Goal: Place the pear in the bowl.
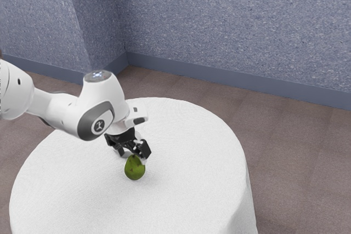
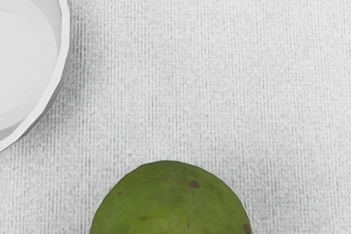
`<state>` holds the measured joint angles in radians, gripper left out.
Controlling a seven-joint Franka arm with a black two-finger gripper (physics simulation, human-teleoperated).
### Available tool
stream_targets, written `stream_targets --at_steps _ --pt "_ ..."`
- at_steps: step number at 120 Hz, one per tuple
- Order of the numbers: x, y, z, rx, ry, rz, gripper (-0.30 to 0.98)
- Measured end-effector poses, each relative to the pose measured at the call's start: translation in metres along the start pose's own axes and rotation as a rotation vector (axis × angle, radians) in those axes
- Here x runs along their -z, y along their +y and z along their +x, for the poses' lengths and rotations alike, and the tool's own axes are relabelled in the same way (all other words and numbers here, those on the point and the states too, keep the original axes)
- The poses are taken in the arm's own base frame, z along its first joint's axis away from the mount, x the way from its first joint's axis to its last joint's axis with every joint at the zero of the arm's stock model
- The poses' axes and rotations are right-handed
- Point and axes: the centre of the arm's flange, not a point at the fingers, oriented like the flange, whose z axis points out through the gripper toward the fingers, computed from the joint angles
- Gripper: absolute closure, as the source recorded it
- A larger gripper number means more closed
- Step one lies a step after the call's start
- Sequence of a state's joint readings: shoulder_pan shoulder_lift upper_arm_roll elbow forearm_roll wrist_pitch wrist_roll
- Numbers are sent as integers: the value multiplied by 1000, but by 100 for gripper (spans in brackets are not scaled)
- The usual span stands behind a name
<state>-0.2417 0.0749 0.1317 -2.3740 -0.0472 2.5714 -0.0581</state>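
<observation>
Behind everything, speckled blue-grey walls (image 1: 230, 20) meeting in a corner, with a plain blue-grey baseboard (image 1: 219, 73) below and brownish flooring (image 1: 296, 157) around a round table under a white tablecloth (image 1: 203, 190). Reaching in over the cloth from the exterior view's left, with the white arm (image 1: 57, 110) stretched out roughly level, then bent sharply downward at the wrist. Pointing the hand down at the cloth, somewhat aslant in the exterior view, with the black gripper (image 1: 133, 150) at its lower end, brought low, right at the green pear (image 1: 135, 168). Cannot tell the state of the jaws: perhaps apart, perhaps clamped on the pear. In the exterior view, seen directly below the jaws, close up against them, with its upper part partly covered by the gripper. In the wrist view, again close under the hand, dark-spotted on its rounded green skin. Near the pear and off to one side of the jaws, a white bowl (image 2: 64, 42), round-rimmed, smooth inside, on the same cloth. Pear outside the bowl, apart from its rim.
</observation>
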Motion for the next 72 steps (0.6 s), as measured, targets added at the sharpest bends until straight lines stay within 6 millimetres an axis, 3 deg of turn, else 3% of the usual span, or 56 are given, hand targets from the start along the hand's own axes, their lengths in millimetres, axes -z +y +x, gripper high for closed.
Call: stream_targets --at_steps 72 --pt "-48 2 2 8 -59 20 1"
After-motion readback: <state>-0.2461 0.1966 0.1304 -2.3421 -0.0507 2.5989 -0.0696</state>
